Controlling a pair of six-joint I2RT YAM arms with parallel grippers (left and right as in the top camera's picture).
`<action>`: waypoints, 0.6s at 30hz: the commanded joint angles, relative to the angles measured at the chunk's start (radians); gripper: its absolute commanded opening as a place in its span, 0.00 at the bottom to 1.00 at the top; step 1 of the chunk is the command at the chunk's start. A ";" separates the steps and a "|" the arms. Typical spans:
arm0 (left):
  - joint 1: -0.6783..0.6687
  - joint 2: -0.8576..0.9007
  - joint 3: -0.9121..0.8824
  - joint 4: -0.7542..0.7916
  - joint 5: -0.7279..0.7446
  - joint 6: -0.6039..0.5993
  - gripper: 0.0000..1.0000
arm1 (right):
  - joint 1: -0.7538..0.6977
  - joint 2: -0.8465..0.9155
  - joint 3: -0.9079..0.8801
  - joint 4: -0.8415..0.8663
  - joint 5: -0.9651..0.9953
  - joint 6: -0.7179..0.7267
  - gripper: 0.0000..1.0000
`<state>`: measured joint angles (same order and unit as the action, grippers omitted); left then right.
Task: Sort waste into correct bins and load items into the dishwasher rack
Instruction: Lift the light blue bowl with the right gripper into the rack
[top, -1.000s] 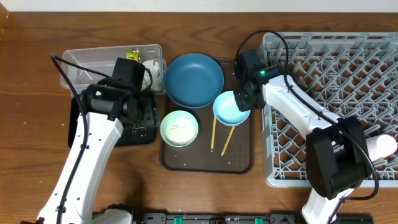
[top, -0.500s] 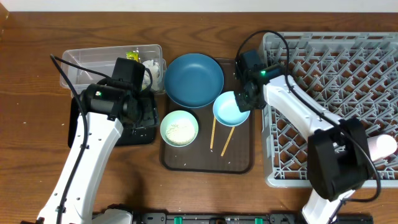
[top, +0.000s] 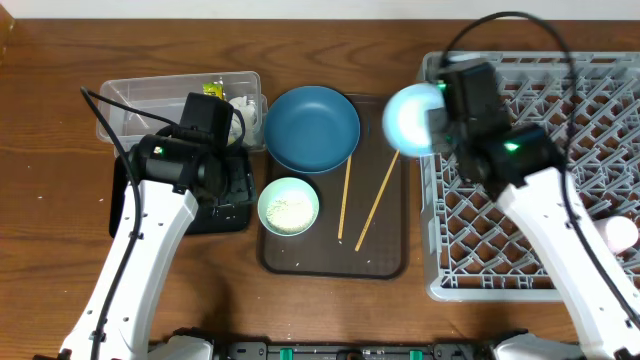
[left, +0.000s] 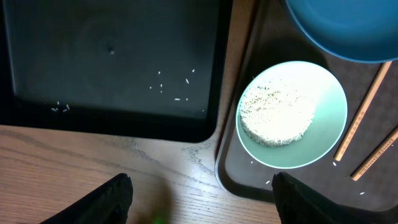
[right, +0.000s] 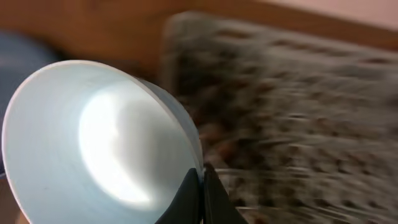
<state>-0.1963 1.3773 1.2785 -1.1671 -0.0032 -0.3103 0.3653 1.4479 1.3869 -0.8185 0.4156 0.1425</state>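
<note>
The dishwasher rack (top: 455, 260) takes the right edge of the tabletop. The light-blue bowl (top: 410, 118) hangs tilted at the rack's far-left corner. The right gripper (right: 200, 190) is closed on its rim. The left gripper (left: 202, 204), by the black tray, stands wide open and holds nothing.

No legible text, numbers or logos in any view. The only printing is on the yellow-green wrapper (top: 213, 90), in the clear tub (top: 140, 102) toward its right end, and it is too small to read. The right wrist view is blurred.
</note>
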 joint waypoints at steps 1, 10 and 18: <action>0.005 -0.006 0.002 -0.002 -0.005 -0.002 0.75 | -0.052 -0.019 0.008 0.000 0.361 -0.009 0.01; 0.005 -0.006 0.002 -0.002 -0.005 -0.003 0.75 | -0.256 0.021 0.008 0.095 0.707 -0.010 0.01; 0.005 -0.006 0.002 -0.002 -0.005 -0.002 0.76 | -0.444 0.103 0.008 0.257 0.713 -0.085 0.01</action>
<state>-0.1963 1.3773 1.2785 -1.1667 -0.0036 -0.3103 -0.0334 1.5146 1.3869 -0.5930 1.0740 0.1116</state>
